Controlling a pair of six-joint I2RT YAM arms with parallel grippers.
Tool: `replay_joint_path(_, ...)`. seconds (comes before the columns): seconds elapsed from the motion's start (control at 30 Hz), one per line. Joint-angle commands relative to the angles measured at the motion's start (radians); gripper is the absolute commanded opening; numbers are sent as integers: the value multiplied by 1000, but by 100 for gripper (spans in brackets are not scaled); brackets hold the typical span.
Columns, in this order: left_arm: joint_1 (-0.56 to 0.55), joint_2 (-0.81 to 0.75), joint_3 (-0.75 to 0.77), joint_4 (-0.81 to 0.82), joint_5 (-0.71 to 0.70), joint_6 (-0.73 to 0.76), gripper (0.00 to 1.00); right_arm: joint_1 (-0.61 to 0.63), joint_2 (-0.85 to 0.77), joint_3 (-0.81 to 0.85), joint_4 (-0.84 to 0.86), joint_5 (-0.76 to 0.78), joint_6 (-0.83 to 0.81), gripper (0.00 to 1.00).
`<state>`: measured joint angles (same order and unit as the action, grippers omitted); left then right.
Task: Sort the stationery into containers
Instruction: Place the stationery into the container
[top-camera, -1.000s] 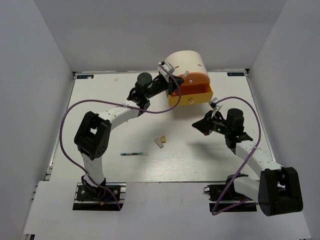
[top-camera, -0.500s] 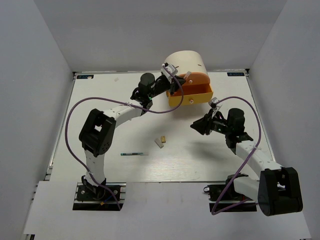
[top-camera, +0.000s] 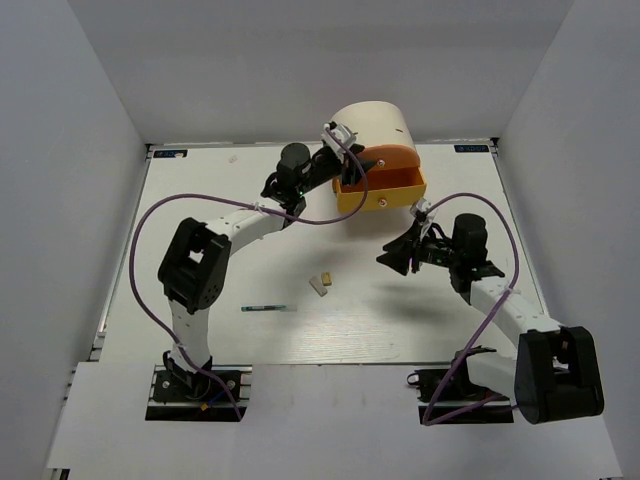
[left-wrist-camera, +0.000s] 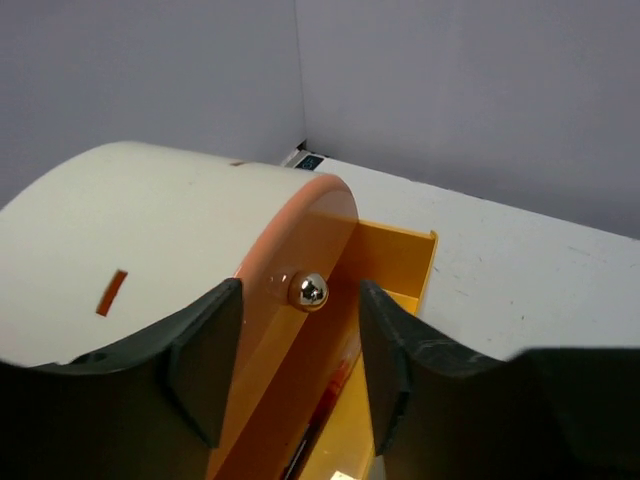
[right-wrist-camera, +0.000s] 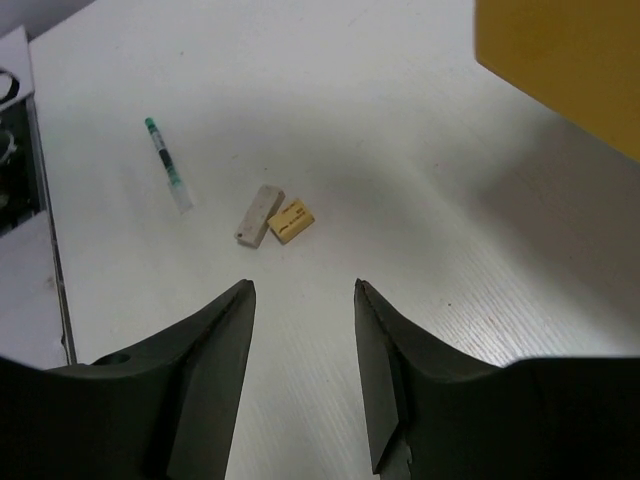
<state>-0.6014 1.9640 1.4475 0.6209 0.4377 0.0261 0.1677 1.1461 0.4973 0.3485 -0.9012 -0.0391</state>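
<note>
The white eraser (right-wrist-camera: 259, 214) and the tan eraser (right-wrist-camera: 291, 221) lie side by side on the table (right-wrist-camera: 450, 250), with the pen (right-wrist-camera: 166, 165) farther off beyond them. All 3 are ahead of the right gripper (right-wrist-camera: 303, 290), whose 2 fingers are apart and empty above the table. The white eraser's long axis slants away from those fingers, so I judge they could close across its narrow width; the left gripper (left-wrist-camera: 300, 285), farther away, has its fingers apart either side of the orange drawer (left-wrist-camera: 300, 235) knob (left-wrist-camera: 308, 291), not gripping it.
</note>
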Motion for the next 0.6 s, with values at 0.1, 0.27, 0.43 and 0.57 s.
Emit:
replay_joint_path(0.1, -14, -213, -21, -21, -48, -67, 73, 12, 89, 133, -121, -249, -309, 51)
replay_joint_path(0.27, 0, -408, -209, -139, -153, -185, 84, 94, 187, 283, -454, -277, -684, 54)
replay_joint_path(0.43, 9, -609, -408, -484, -399, -322, 95, 228, 282, 376, -654, -158, -874, 54)
replay_joint_path(0.57, 9, -784, -571, -649, -621, -484, 100, 348, 333, 408, -645, -53, -861, 54)
